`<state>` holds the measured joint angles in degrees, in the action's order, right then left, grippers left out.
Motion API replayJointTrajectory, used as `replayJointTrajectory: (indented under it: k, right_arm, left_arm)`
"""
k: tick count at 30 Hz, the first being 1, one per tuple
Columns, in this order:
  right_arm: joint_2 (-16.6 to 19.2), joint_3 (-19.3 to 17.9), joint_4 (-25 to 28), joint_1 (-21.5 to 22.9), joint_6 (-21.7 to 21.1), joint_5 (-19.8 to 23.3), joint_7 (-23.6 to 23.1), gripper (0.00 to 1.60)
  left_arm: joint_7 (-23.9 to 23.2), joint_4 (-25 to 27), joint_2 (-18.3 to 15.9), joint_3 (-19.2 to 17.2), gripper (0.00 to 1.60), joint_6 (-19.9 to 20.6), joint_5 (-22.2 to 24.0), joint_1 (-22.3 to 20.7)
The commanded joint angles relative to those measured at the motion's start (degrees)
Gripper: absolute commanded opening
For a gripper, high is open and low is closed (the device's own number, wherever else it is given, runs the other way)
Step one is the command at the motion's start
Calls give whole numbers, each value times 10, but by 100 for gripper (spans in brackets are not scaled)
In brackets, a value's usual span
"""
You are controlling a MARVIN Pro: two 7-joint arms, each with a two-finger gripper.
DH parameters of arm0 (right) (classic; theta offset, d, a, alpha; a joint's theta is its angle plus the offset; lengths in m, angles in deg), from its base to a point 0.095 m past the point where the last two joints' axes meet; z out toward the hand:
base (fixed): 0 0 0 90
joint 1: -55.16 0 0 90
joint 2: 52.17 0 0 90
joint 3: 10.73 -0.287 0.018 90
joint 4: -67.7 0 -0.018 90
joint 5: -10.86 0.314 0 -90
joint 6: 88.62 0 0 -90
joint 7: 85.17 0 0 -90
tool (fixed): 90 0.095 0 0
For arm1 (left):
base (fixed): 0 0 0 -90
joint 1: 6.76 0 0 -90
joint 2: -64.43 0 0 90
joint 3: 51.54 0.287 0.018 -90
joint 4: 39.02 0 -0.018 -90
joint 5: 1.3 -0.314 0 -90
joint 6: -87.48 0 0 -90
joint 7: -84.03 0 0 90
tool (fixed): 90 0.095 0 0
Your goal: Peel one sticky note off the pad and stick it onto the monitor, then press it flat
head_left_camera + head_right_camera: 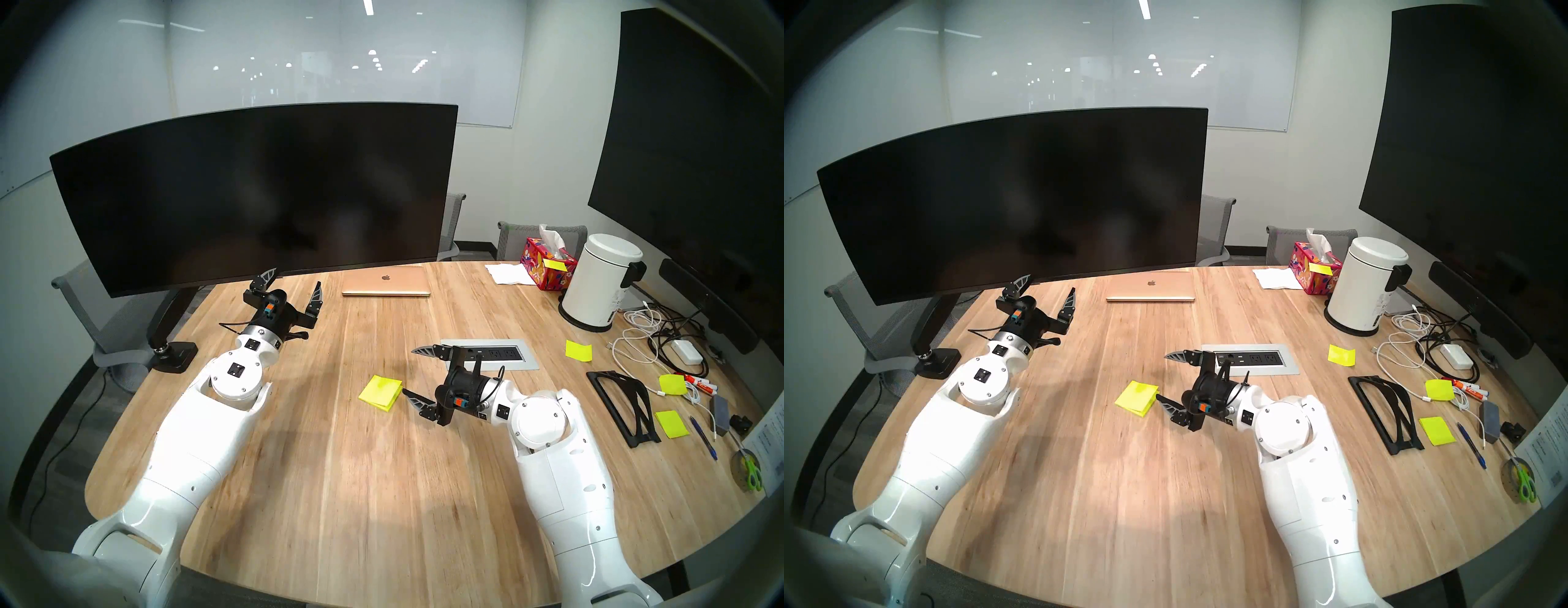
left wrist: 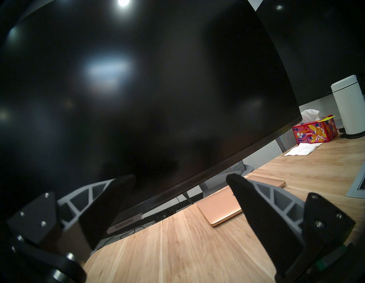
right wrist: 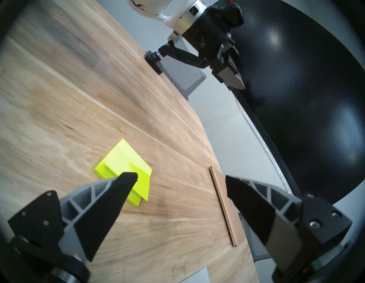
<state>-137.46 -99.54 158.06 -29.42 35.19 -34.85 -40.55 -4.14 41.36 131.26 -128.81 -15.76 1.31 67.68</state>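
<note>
The pad [image 1: 380,392] [image 1: 1137,395] [image 3: 122,158] is a neon yellow-green stack lying mid-table. The sticky note on top, its top sheet [image 3: 144,189], sits slightly askew on the stack. My right gripper [image 1: 409,370] [image 1: 1161,376] [image 3: 179,176] is open and empty, turned on its side just right of the pad. One fingertip [image 3: 126,179] overlaps the pad's near edge in the right wrist view. The monitor [image 1: 254,191] [image 1: 1013,199] [image 2: 138,89] [image 3: 306,98] is wide, curved and black, at the back left. My left gripper [image 1: 295,280] [image 1: 1049,285] [image 2: 180,177] is open and empty under its lower edge.
A closed gold laptop [image 1: 386,281] lies behind the pad and a power outlet panel [image 1: 490,353] is set into the table. At the right are loose yellow sheets [image 1: 578,350], a tissue box [image 1: 547,265], a white bin [image 1: 602,280], cables [image 1: 653,339] and a black stand [image 1: 623,399].
</note>
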Motion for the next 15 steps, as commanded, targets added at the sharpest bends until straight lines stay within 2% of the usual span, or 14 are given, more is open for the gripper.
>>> replayJointTrajectory:
  k: [1, 8, 15]
  right_arm:
    - [-3, 1, 7, 13, 10, -1, 10, 160]
    - [-3, 3, 10, 11, 18, -12, 18, 160]
    - [6, 12, 6, 13, 44, -55, 38, 160]
  left_arm:
    - [0, 7, 1, 0, 160, -1, 0, -5]
    - [0, 7, 1, 0, 160, -1, 0, -5]
    - [0, 7, 1, 0, 160, -1, 0, -5]
